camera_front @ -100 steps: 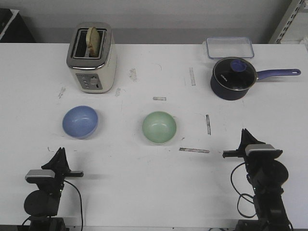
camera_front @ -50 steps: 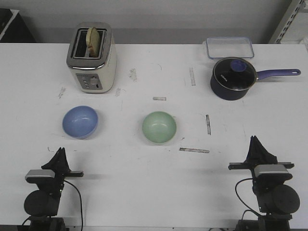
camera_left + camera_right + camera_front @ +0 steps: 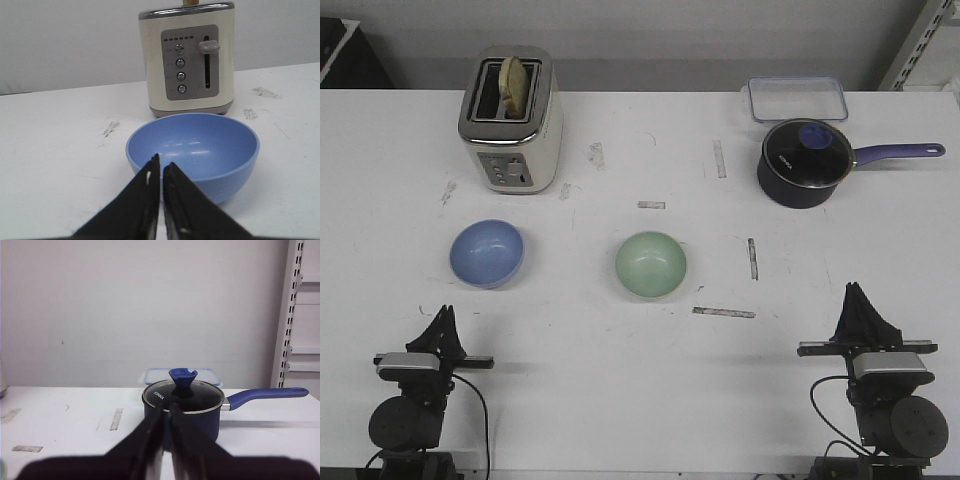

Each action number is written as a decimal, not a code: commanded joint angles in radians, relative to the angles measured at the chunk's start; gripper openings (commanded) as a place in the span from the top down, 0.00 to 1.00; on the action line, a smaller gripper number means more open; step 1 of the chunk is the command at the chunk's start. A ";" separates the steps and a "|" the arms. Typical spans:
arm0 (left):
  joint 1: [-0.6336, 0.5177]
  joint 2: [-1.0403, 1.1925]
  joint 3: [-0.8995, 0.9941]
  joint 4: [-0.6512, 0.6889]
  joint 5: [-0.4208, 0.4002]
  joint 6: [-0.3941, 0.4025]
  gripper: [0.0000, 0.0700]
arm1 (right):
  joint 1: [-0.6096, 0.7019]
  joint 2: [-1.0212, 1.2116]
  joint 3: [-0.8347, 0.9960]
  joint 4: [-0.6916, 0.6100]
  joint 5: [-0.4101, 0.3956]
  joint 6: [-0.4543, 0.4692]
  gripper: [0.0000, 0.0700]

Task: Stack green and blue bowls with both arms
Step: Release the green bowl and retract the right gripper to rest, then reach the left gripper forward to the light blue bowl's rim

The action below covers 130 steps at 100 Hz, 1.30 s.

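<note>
Bowls unstacked, both on white table (image 3: 620,400), neither held. Left gripper (image 3: 442,325) at near edge, fingers together, empty, aimed straight at light periwinkle blue glossy bowl (image 3: 487,252), likely its pick. Right gripper (image 3: 862,305) near edge too, fingers together, facing navy lidded saucepan (image 3: 804,163), not pale mint green bowl (image 3: 651,264) at mid-table. Cream toaster (image 3: 510,118) farther back.

Bright, even overhead light — soft, short shadows under the blue bowl (image 3: 192,154) just beyond the left gripper (image 3: 161,165). Faint glare streaks inside it. Both wrist views blur the near fingers; the front view seems slightly soft.
</note>
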 commanded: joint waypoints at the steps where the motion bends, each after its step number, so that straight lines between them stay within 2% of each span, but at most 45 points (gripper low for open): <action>1: 0.002 -0.002 -0.021 0.014 0.000 0.020 1.00 | 0.001 -0.001 0.004 0.011 0.000 0.006 0.99; 12: 0.002 -0.002 -0.021 0.016 0.000 0.002 1.00 | 0.001 -0.001 0.004 0.011 0.000 0.006 0.99; 26: 0.002 -0.002 -0.015 0.060 0.001 -0.240 1.00 | 0.001 -0.001 0.004 0.011 0.000 0.006 0.99; 32: 0.002 0.000 0.005 0.059 -0.016 -0.299 1.00 | 0.001 -0.001 0.004 0.011 0.000 0.006 0.99; 42: 0.002 0.012 0.070 0.000 -0.028 -0.286 1.00 | 0.001 -0.001 0.004 0.011 0.000 0.006 0.99; 63: 0.002 0.167 0.331 -0.262 -0.029 -0.279 1.00 | 0.001 -0.001 0.004 0.011 0.000 0.006 0.99; 85: 0.002 0.391 0.540 -0.340 -0.031 -0.254 1.00 | 0.001 -0.001 0.004 0.011 0.000 0.006 0.99; 101: 0.002 0.569 0.688 -0.468 -0.031 -0.256 1.00 | 0.001 -0.001 0.004 0.011 0.000 0.006 0.99; 114: 0.002 0.700 0.791 -0.595 -0.023 -0.277 1.00 | 0.001 -0.001 0.004 0.011 0.000 0.006 0.99; 130: 0.002 0.891 0.951 -0.832 0.003 -0.397 1.00 | 0.001 -0.001 0.004 0.011 0.000 0.006 0.99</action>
